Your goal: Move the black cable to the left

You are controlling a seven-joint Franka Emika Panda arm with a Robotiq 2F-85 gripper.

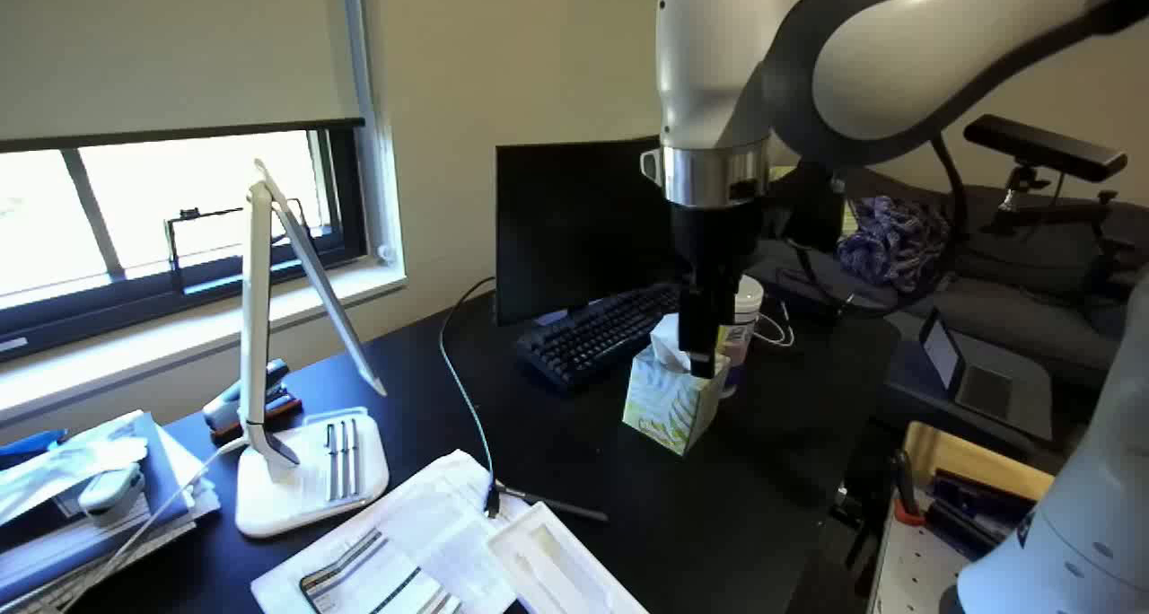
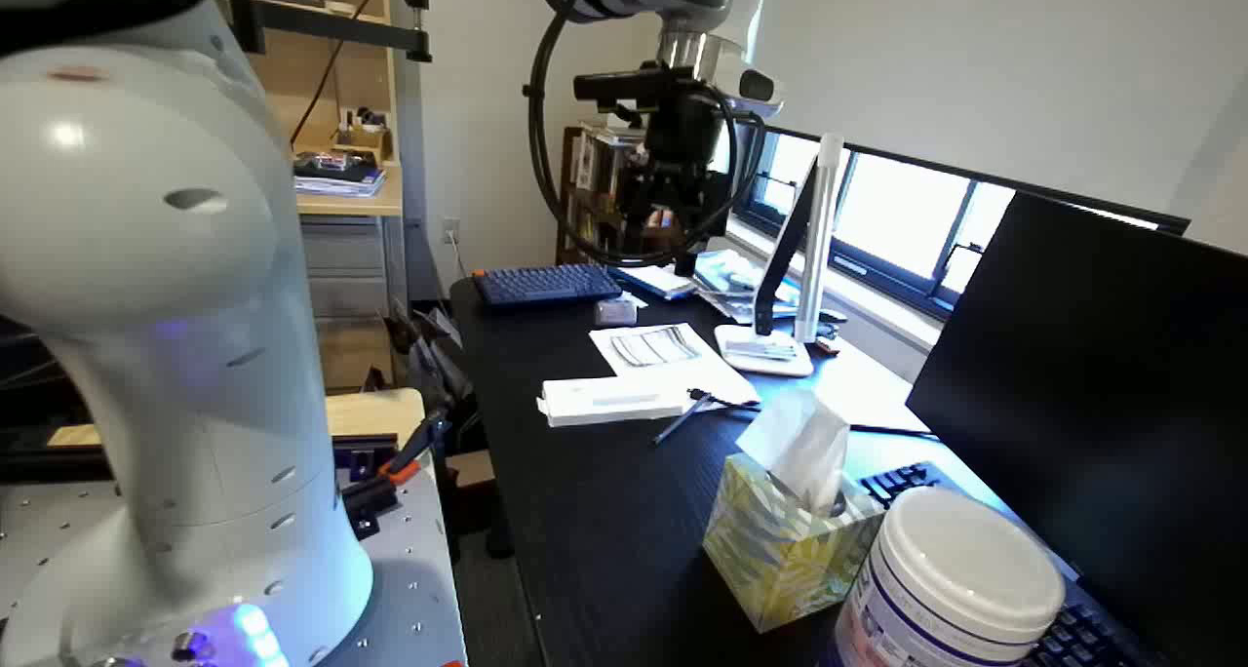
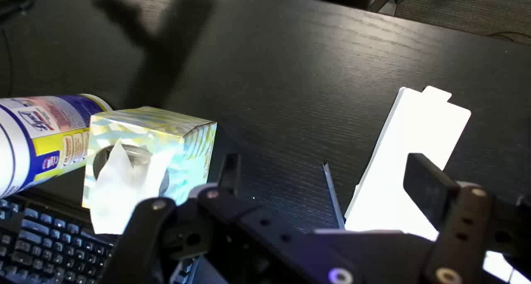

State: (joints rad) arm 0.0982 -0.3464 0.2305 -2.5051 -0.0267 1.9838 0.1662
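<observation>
The black cable (image 1: 455, 379) curves from behind the monitor over the desk to a plug end beside the white papers. In an exterior view, the cable (image 2: 733, 404) shows its plug end by the papers, partly hidden by the tissue box. In the wrist view I cannot make the cable out; the gripper's body covers that area. My gripper (image 1: 704, 355) is high above the desk, in front of the tissue box as seen there, apart from the cable. It also shows in an exterior view (image 2: 663, 240). In the wrist view the gripper (image 3: 330, 180) is open, with nothing between its fingers.
A tissue box (image 1: 675, 403) and a wipes tub (image 2: 960, 579) stand by the black keyboard (image 1: 597, 331) and monitor (image 1: 583, 228). A thin dark stick (image 3: 333, 194) lies by a white box (image 3: 408, 159). A white lamp (image 1: 256, 327) stands near the papers (image 1: 431, 524).
</observation>
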